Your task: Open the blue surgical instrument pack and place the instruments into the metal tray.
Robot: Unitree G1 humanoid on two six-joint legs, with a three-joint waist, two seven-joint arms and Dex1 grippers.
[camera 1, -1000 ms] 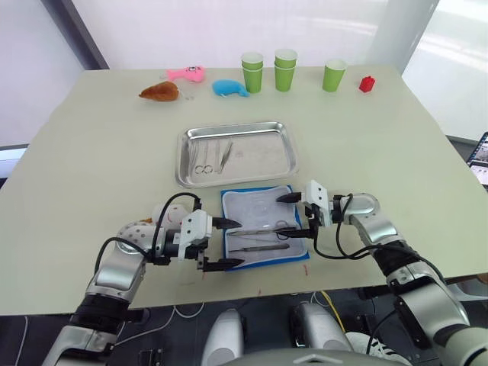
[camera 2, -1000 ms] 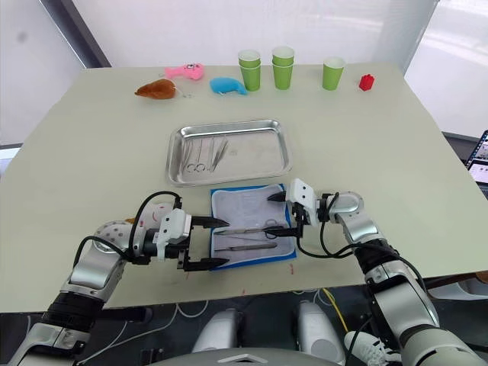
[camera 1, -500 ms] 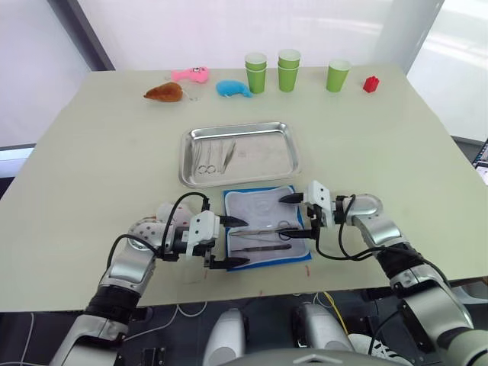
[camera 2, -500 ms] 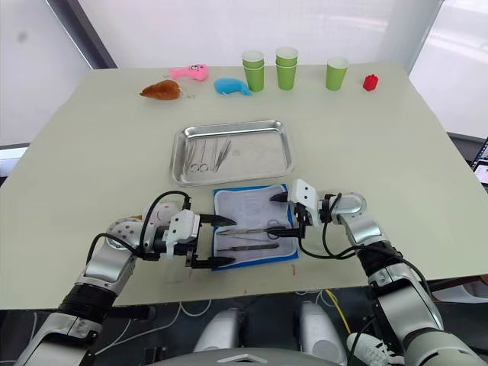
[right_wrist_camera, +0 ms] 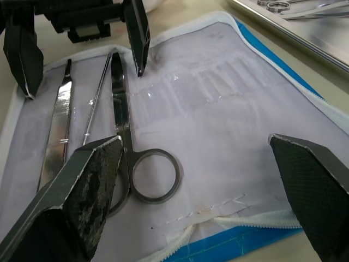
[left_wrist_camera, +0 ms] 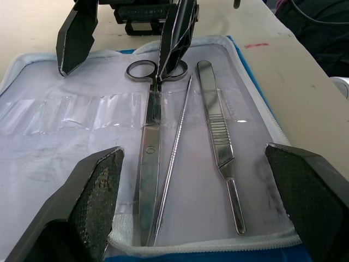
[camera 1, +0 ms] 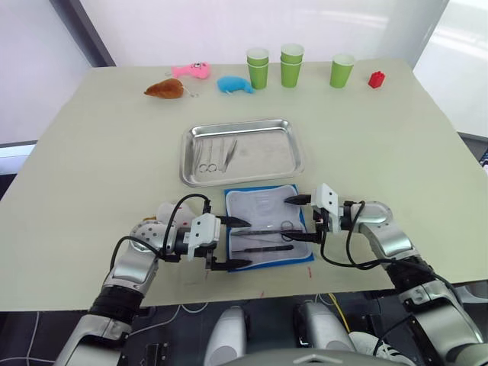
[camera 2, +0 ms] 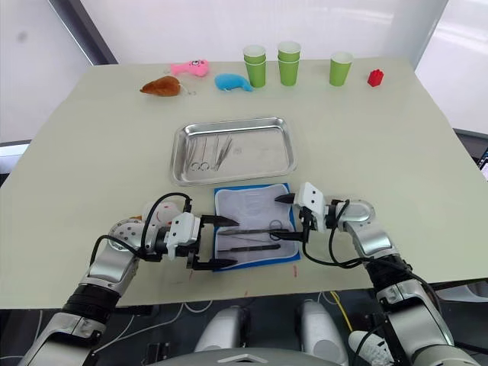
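Observation:
The blue surgical instrument pack (camera 1: 263,207) lies open near the table's front edge, pale lining up. On the lining rest three instruments: ring-handled scissors (left_wrist_camera: 150,142), a thin probe (left_wrist_camera: 174,142) and a flat steel handle (left_wrist_camera: 218,144). My left gripper (camera 1: 244,244) is open at the pack's left edge, its fingertips over the tools' tips. My right gripper (camera 1: 288,219) is open at the pack's right edge, one finger by the scissors' rings (right_wrist_camera: 155,177). Just beyond the pack, the metal tray (camera 1: 267,156) holds scissors (camera 1: 206,158) and tweezers (camera 1: 227,154).
Along the far edge stand two green cup stacks (camera 1: 290,64), a single green cup, a red block (camera 1: 376,78), a blue plush (camera 1: 234,85), a pink toy (camera 1: 191,71) and a brown toy (camera 1: 165,89). The table's front edge runs just in front of the pack.
The whole view has shifted a little. My left gripper has crept slightly closer over the pack's left edge. Both grippers stay open and the instruments have not moved.

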